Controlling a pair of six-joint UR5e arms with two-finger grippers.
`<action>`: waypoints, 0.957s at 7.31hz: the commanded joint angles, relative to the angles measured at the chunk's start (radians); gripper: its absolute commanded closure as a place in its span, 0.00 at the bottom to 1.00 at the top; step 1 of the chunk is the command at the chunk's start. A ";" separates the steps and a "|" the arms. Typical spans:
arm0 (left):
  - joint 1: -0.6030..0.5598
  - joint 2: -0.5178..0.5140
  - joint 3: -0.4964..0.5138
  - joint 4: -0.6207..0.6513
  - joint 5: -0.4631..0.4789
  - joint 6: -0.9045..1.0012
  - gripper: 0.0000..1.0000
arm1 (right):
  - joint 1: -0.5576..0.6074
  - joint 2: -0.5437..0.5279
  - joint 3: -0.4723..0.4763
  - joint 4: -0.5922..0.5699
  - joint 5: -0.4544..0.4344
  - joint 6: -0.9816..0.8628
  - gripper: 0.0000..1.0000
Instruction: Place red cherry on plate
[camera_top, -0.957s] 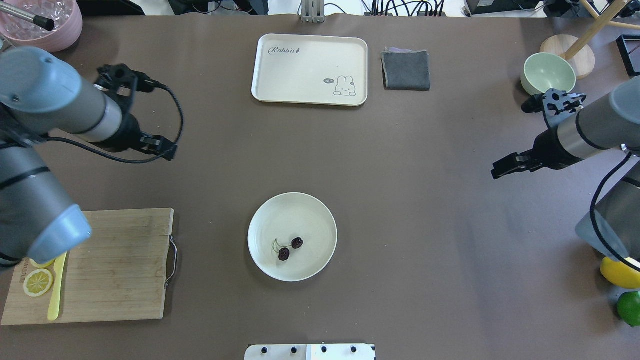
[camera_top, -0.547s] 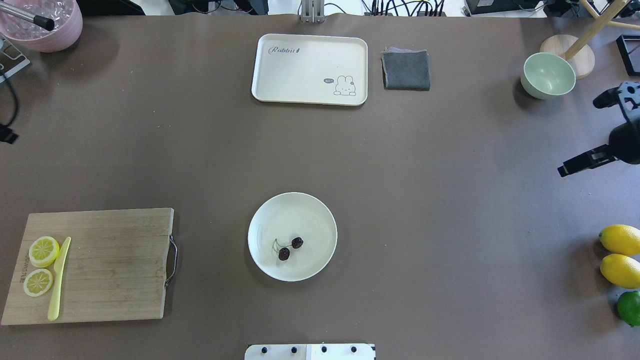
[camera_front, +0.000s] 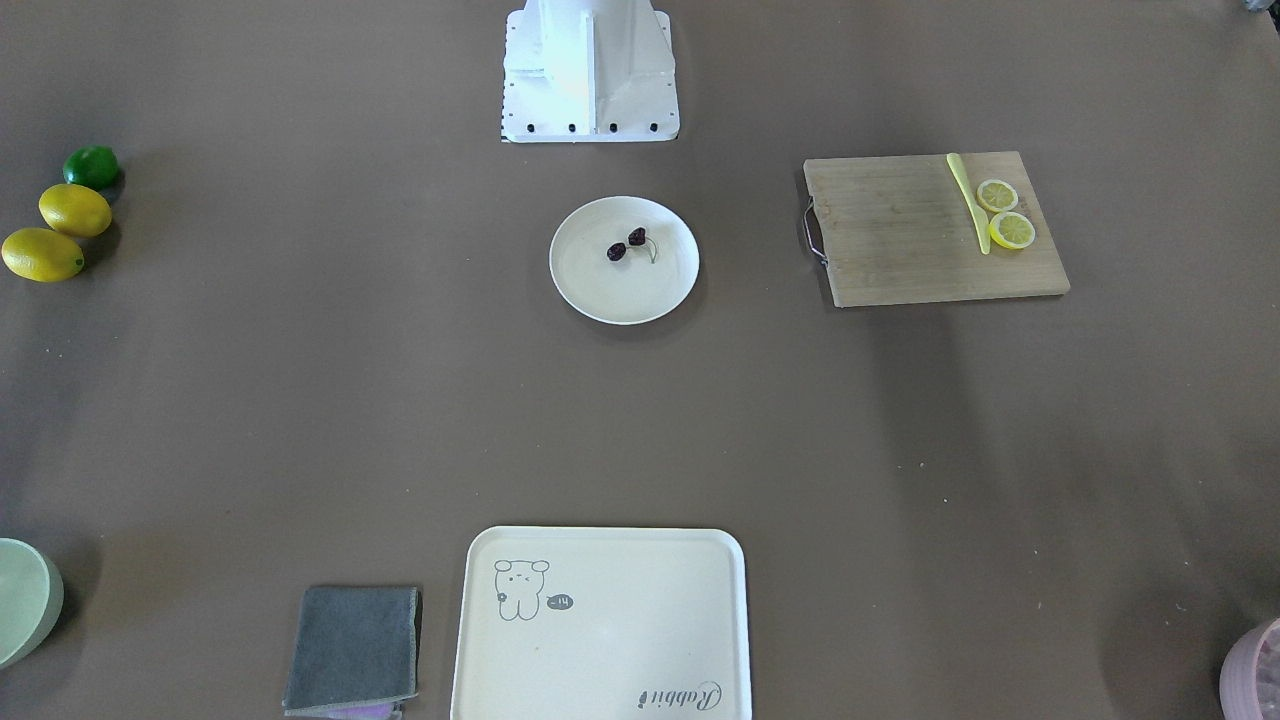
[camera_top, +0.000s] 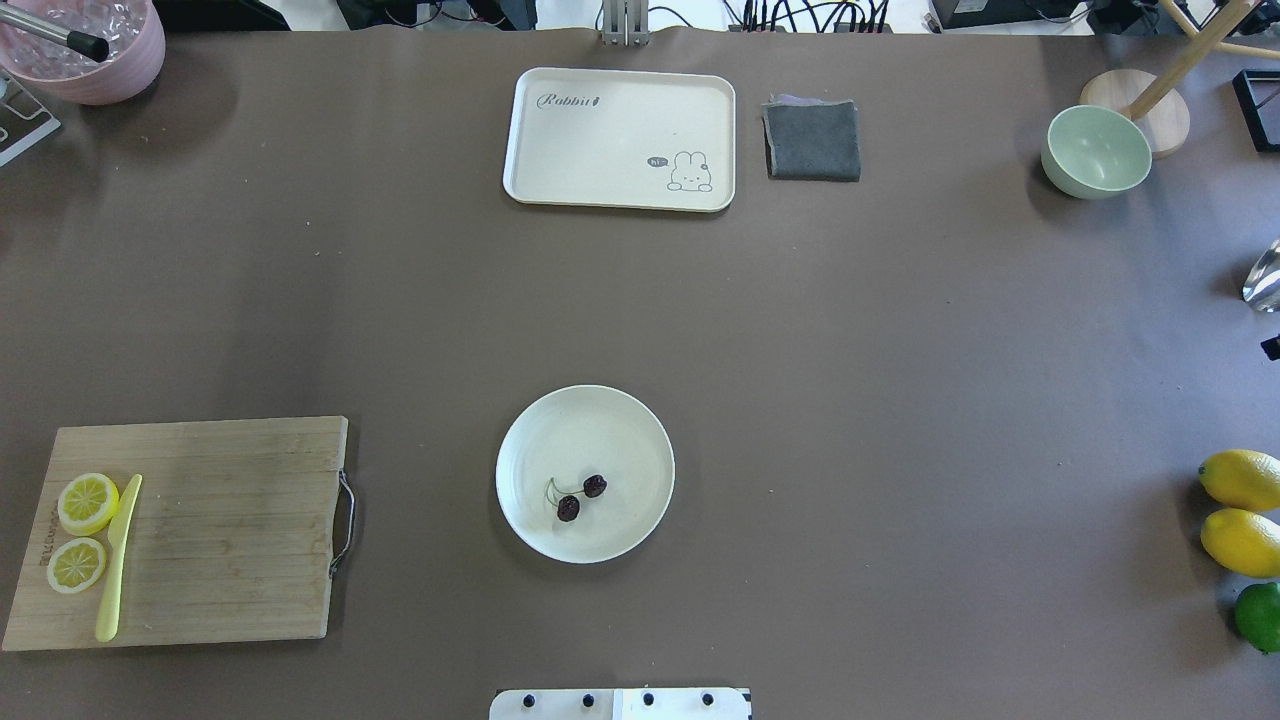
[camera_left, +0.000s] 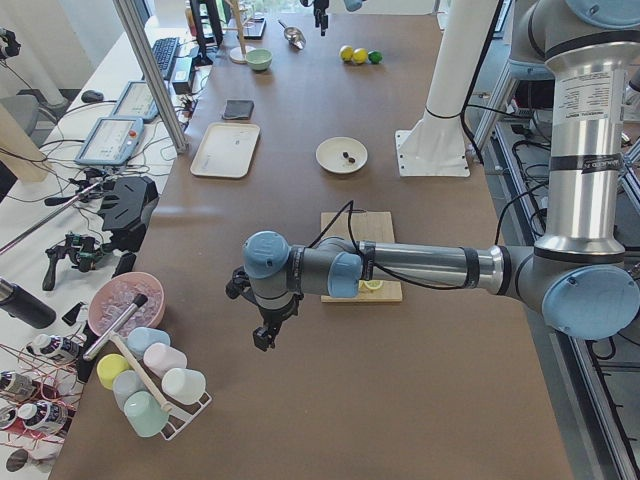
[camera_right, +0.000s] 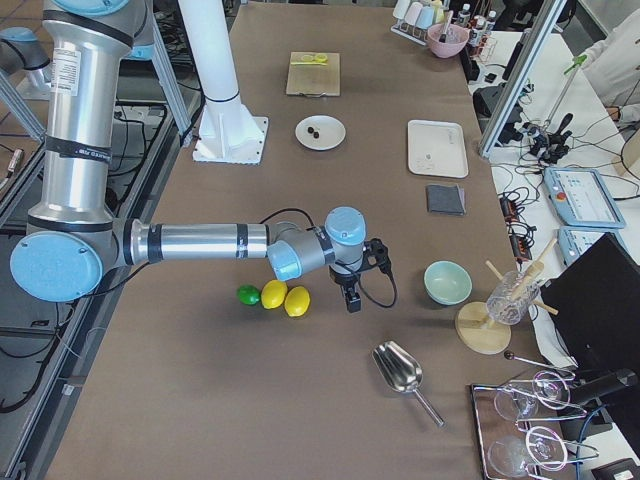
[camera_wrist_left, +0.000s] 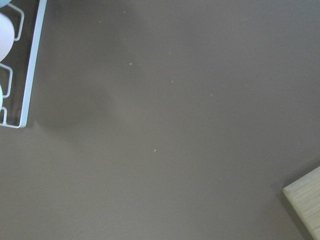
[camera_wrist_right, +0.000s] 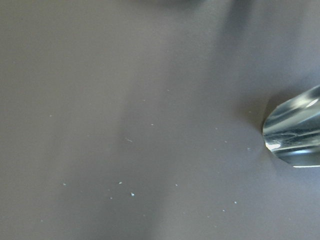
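Note:
The red cherry (camera_top: 568, 508), a dark pair on a thin pale stem, lies inside the round cream plate (camera_top: 600, 430) in the near middle of the table. It also shows on the plate (camera_front: 620, 285) as the red cherry (camera_front: 617, 252) in the front-facing view. Neither gripper touches them. My left gripper (camera_left: 262, 338) hangs over bare table beyond the cutting board, seen only from the left side. My right gripper (camera_right: 351, 300) hangs next to the lemons, seen from the right and left sides. I cannot tell whether either is open or shut.
A rabbit-print tray (camera_top: 619, 138) and a grey cloth (camera_top: 811, 139) lie at the far side. A green bowl (camera_top: 1096, 150), a metal scoop (camera_top: 1265, 275), lemons (camera_top: 1240, 480) and a lime sit at the right. The cutting board (camera_top: 220, 540) holds lemon slices and a yellow knife.
Both arms have drawn back out of the overhead view, the left one off the left edge first, then the right one off the right edge. The cherry and plate have not moved.

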 joint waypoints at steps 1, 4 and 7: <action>-0.006 0.009 0.037 -0.006 -0.001 0.008 0.02 | 0.055 0.000 -0.027 -0.015 -0.005 -0.039 0.00; -0.008 0.000 0.031 -0.006 -0.009 0.007 0.02 | 0.113 -0.001 -0.014 -0.020 0.007 -0.039 0.00; -0.011 -0.002 0.003 -0.004 -0.004 0.005 0.02 | 0.130 0.001 -0.020 -0.026 0.008 -0.039 0.00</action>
